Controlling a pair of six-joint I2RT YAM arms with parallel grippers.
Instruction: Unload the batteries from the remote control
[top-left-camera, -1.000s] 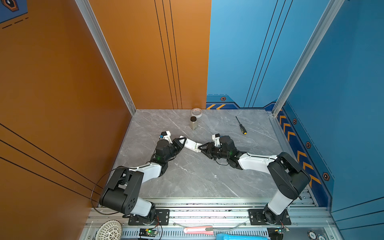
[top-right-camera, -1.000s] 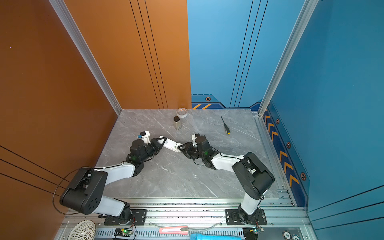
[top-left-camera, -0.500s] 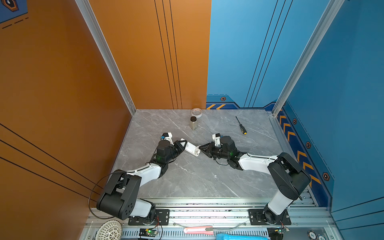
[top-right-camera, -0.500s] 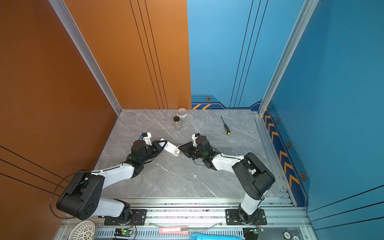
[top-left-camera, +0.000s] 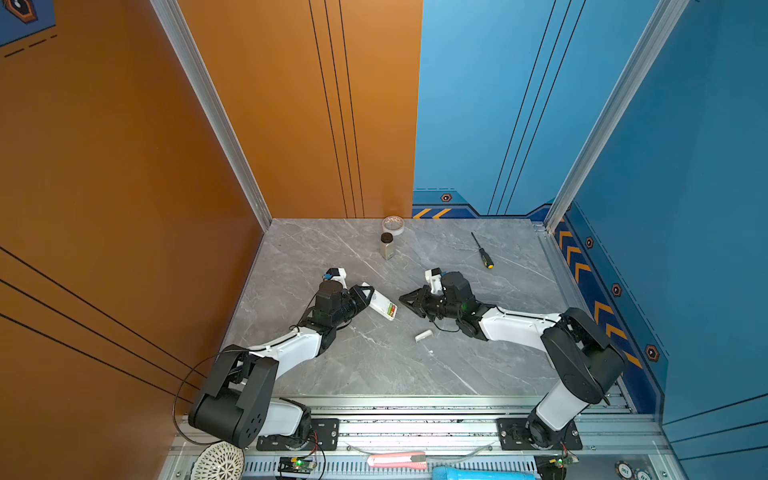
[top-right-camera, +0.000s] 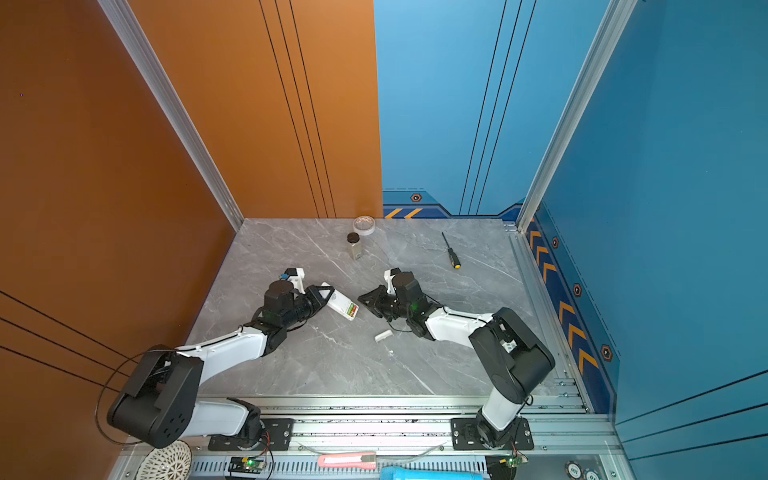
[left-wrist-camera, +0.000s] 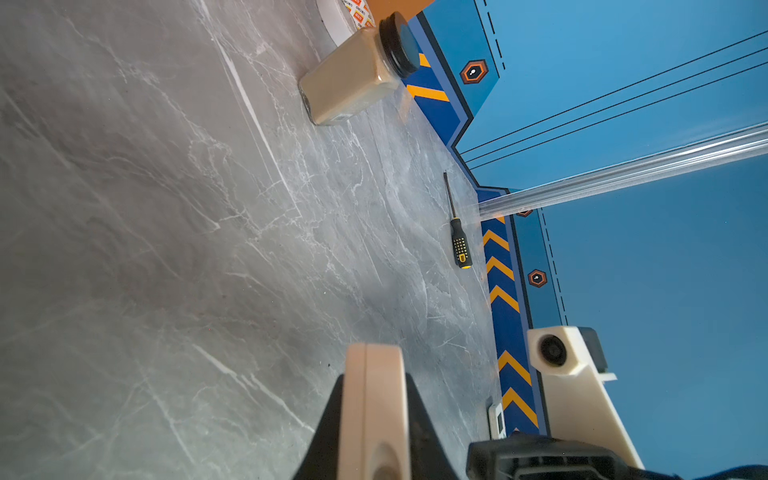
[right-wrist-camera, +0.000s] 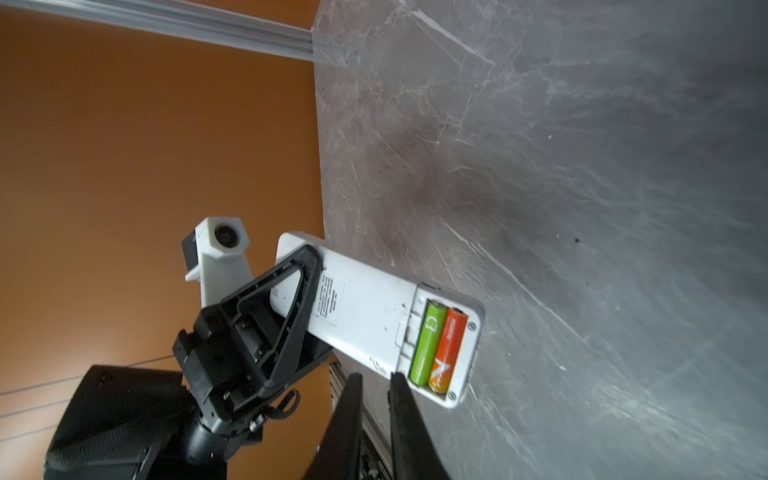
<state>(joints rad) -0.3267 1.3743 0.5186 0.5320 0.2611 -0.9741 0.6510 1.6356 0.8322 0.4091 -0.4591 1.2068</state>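
Note:
My left gripper (top-left-camera: 367, 291) is shut on the white remote control (top-left-camera: 381, 306), holding it at a slant above the table by the end away from the compartment. The battery compartment is uncovered. In it lie the batteries, one yellow-green (right-wrist-camera: 427, 344) and one orange-red (right-wrist-camera: 449, 348), side by side. My right gripper (top-left-camera: 402, 297) points at that end of the remote from a short gap away. Its fingers (right-wrist-camera: 352, 411) are shut to a thin slit with nothing between them. In the left wrist view only the remote's edge (left-wrist-camera: 371, 395) shows between the fingers.
A small white cover piece (top-left-camera: 424, 335) lies on the grey marble table (top-left-camera: 374, 365) in front of the grippers. Toward the back stand a black-lidded jar (top-left-camera: 386, 246) and a tape roll (top-left-camera: 392, 224). A black-and-yellow screwdriver (top-left-camera: 484, 255) lies at the back right.
The right gripper was against the remote's end and now stands apart from it. The left gripper has drawn the remote a little toward the front. The white piece now shows on the table.

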